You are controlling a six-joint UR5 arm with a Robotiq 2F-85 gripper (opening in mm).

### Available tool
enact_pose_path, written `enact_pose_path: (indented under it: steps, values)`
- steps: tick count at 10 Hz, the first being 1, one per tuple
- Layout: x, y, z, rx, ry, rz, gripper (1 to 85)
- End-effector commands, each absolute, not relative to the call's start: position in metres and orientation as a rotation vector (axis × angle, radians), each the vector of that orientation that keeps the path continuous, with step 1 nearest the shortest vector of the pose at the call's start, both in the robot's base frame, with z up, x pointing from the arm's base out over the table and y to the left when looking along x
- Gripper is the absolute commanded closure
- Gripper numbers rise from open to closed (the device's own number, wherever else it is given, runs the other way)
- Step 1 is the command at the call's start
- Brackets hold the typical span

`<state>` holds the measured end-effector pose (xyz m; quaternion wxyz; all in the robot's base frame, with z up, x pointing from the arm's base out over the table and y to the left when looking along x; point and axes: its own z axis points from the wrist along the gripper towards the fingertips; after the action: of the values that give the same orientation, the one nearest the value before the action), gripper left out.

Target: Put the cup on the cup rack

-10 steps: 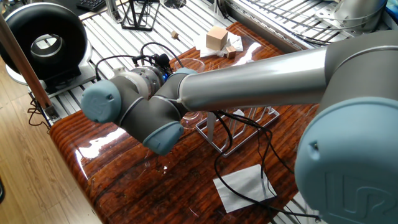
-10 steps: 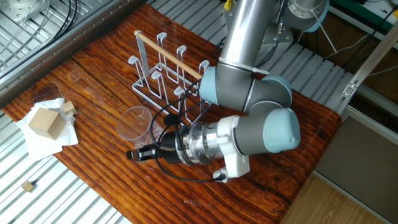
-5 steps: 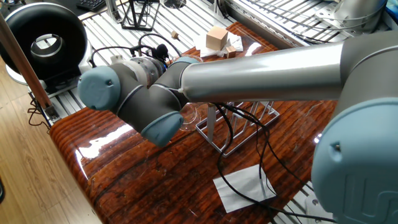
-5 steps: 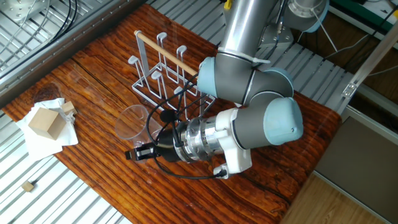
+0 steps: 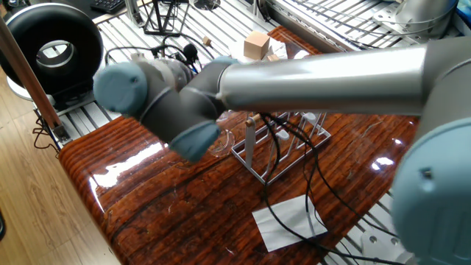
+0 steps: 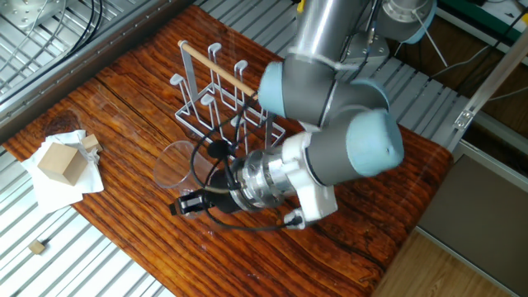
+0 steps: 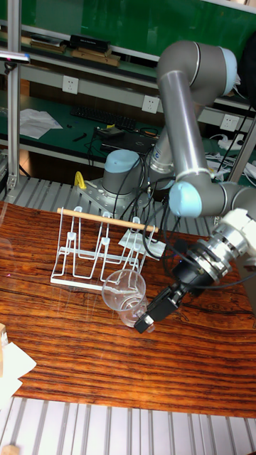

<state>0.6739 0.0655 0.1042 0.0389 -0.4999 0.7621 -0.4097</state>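
The cup [image 6: 173, 165] is clear glass and stands out in the tall fixed view [image 7: 124, 295], slightly tilted just in front of the cup rack [image 7: 99, 249]. My gripper [image 7: 144, 321] reaches in from the right and looks shut on the cup's lower wall. In the other fixed view the gripper [image 6: 186, 204] sits at the cup's near side, left of the cup rack [image 6: 216, 91]. In one fixed view the blurred arm hides the gripper; only a bit of the cup [image 5: 227, 138] shows beside the cup rack [image 5: 291, 143].
A wooden block [image 6: 59, 161] lies on white paper at the table's end. A white sheet [image 5: 291, 221] lies near the opposite edge. Black cables [image 5: 294, 177] trail over the rack's base. A black wire stand [image 5: 163, 16] and a round black device [image 5: 51, 48] sit off the table.
The wrist and forearm have swung and risen, blurred with motion now. The gripper tips and the cup have risen a little.
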Motion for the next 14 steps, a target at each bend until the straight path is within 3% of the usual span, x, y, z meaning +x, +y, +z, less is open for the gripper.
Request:
enact_pose_path:
  steps: [1,5,10,14]
  values:
    - [0.668,0.074,0.104,-1.51,2.401,-1.014,84.7]
    - [0.646,0.102,0.07,-1.346,2.516,-0.569,84.7]
    - [0.632,0.104,0.079,-1.403,2.589,-0.679,84.7]
    - [0.612,0.15,0.06,-1.306,2.714,-0.388,84.7]
